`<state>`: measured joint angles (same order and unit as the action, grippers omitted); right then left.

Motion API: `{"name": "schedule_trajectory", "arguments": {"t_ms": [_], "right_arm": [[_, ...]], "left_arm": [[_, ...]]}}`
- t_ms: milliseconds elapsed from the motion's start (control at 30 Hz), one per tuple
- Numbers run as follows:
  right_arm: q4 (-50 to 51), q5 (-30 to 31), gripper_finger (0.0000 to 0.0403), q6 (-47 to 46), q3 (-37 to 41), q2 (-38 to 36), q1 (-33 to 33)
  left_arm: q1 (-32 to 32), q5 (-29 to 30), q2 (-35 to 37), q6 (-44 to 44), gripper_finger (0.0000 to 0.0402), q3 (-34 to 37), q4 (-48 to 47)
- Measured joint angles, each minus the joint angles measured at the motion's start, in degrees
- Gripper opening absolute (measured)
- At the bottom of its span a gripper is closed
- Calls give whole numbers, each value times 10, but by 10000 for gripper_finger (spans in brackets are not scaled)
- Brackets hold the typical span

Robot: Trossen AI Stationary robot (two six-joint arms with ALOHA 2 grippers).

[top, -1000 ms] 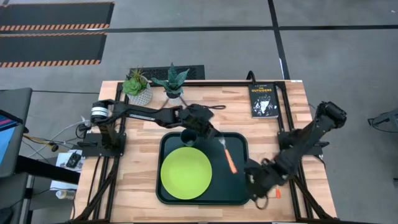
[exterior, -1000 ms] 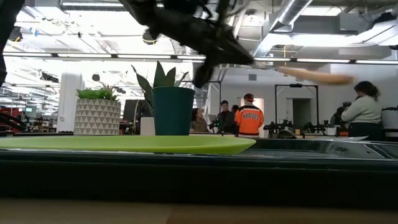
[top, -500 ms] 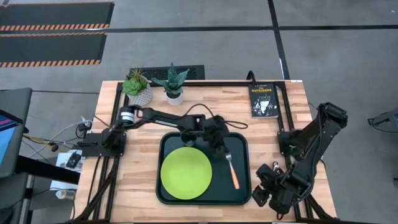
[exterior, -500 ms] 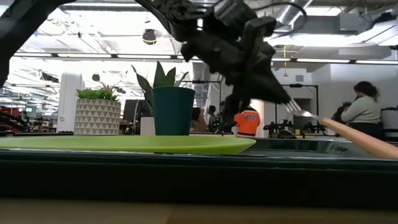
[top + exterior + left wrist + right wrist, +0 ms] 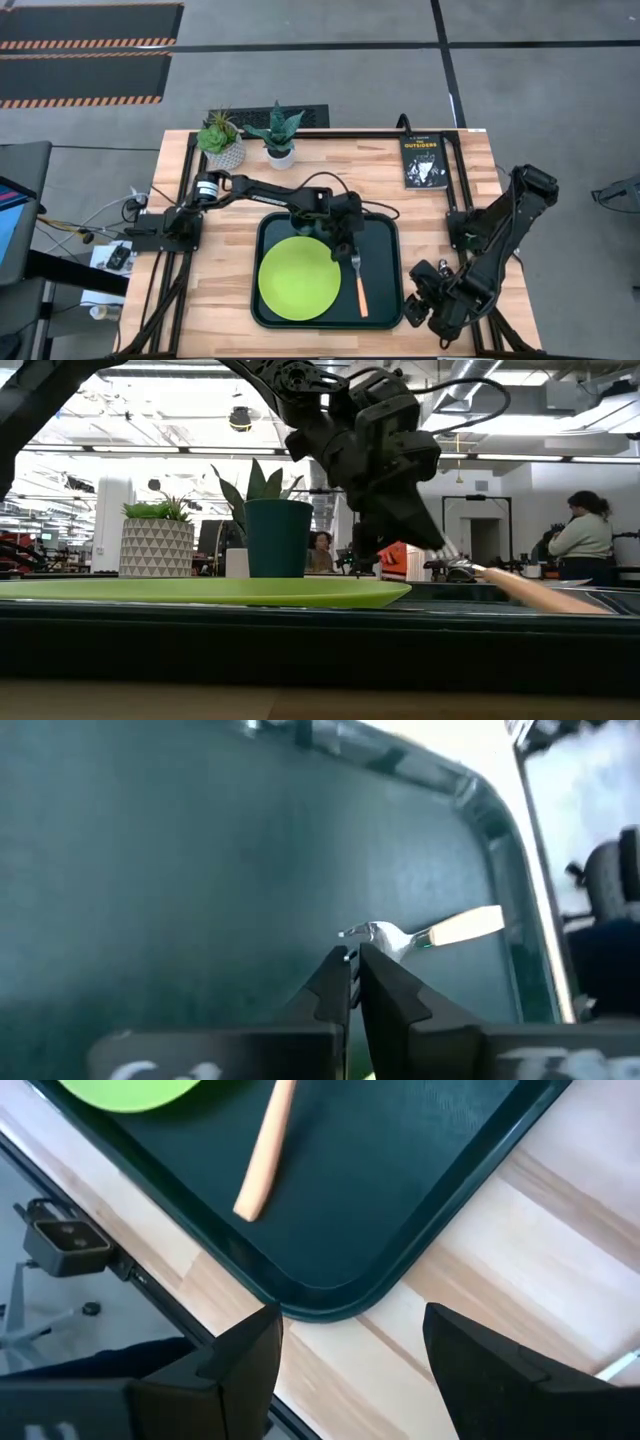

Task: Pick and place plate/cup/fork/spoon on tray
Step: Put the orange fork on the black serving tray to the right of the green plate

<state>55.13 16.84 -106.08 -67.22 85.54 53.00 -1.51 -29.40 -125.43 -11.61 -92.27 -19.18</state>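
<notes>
The dark green tray (image 5: 385, 228) holds the lime-green plate (image 5: 298, 278) on its left half. The fork (image 5: 360, 290) lies over the tray's right half, orange handle toward the near edge. My left gripper (image 5: 349, 248) is shut on the fork's metal end, just right of the plate. The teal cup (image 5: 278, 538) stands on the tray's far part; my left arm covers it in the high view. My right gripper (image 5: 430, 305) is open and empty, above the tray's near right corner (image 5: 330, 1305). The spoon is mostly hidden. My left gripper pinches the fork's metal tine end (image 5: 352, 932) between its two fingertips. The fingers come from above and the far side, slanting down. The fork slants down away from them, and its orange handle (image 5: 545, 592) drops to the tray floor; whether it touches there, I cannot tell.
Two white plant pots (image 5: 225, 150) stand at the far left of the table and a black book (image 5: 423, 160) lies at the far right. People stand in the room beyond the table (image 5: 585, 535). Bare wood shows to the left of the tray (image 5: 215, 290).
My left gripper has carried the fork toward the table's near edge and down. The fork has tipped from level to slanting, handle end low over the tray, and has turned until its handle points toward the near edge. My right gripper has drawn back toward the table's near right corner.
</notes>
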Motion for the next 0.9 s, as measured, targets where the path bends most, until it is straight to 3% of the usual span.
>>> {"name": "schedule_trajectory", "arguments": {"t_ms": [233,467,900], "right_arm": [[0,0,265,0,0,0,-7],[2,0,265,1,0,0,-7],[3,16,265,2,0,0,-12]], "left_arm": [[-8,-4,0,24,1,-10,-26],[-12,19,0,115,0,-100,-133],[-16,3,-27,121,0,-107,-134]]}}
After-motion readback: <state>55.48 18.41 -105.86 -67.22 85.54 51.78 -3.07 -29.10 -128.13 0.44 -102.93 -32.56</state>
